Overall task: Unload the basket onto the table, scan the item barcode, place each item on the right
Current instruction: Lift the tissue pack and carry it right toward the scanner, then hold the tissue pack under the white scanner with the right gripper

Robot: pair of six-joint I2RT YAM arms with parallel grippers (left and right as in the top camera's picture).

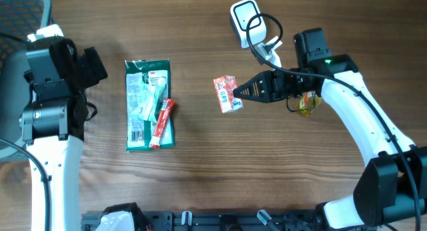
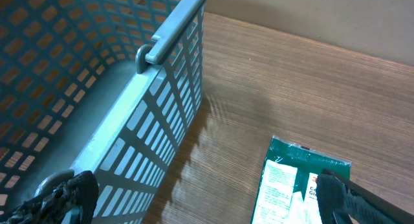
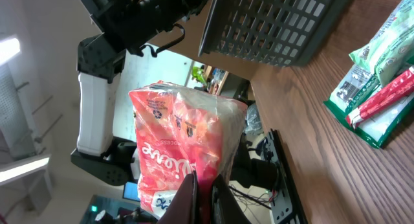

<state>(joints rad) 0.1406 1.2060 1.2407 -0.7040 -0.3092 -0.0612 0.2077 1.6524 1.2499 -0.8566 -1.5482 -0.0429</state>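
We note right gripper (image 1: 239,92) pinching red packet (image 1: 227,94), lifted off table, near white scanner (image 1: 245,19) but apart from it. Left gripper (image 2: 204,198) spread wide, empty, beside basket (image 2: 171,33). We judge pickup done, scan outstanding. Count: one red packet, one green pack (image 1: 147,101), one red stick (image 1: 162,122) atop it, one scanner, one basket.

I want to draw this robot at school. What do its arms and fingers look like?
Both arms match: the left arm and right arm have smooth white tube-shaped parts joined by chunky black blocks. Thin black cables run along them. The fingers are black and taper to narrow tips. A small green light glows on the right arm.
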